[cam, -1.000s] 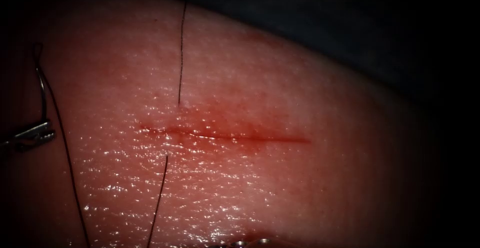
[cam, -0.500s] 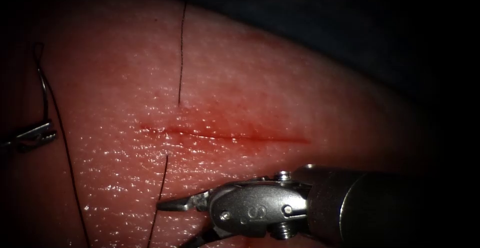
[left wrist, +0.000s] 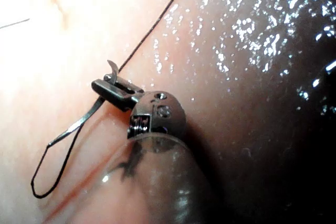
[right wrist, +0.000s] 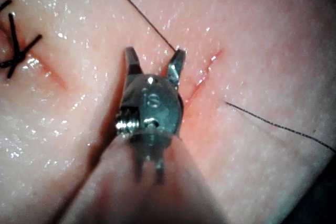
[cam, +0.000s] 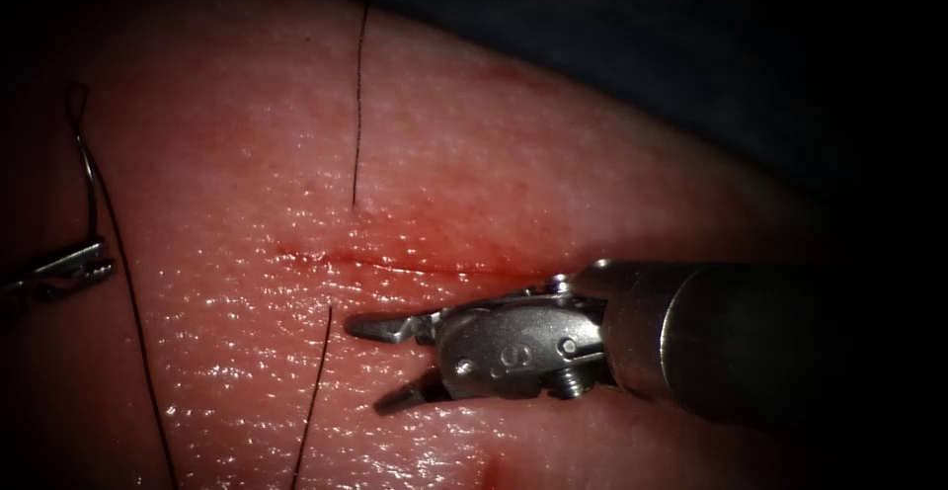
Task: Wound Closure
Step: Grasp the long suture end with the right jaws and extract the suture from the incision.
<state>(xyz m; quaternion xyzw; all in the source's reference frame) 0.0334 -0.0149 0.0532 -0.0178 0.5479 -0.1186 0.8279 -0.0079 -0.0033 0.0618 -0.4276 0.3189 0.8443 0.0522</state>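
Note:
The tissue (cam: 553,154) has a thin red cut (cam: 464,273) running across it. A dark thread (cam: 357,105) enters the tissue just beyond the cut's left end and comes out on the near side (cam: 318,391). My right tool (cam: 365,367) lies over the near side of the cut, jaws open and holding nothing, tips just right of the near strand. At the far left my left tool (cam: 97,258) is shut on the curved needle (cam: 87,174) near one end, clear of the tissue. The needle (left wrist: 79,124) trails a thread loop (left wrist: 39,182).
Red fluid (cam: 434,243) stains the tissue around the cut. A knotted stitch (right wrist: 13,51) sits left of the right tool's jaws in the right wrist view. A long strand of thread (cam: 138,342) runs down the tissue's left side. Beyond the tissue's far edge is dark background (cam: 642,16).
The right tool came in from the lower right, then moved up and slightly right, away from the near thread strand with its jaws open. The left tool and needle stayed put.

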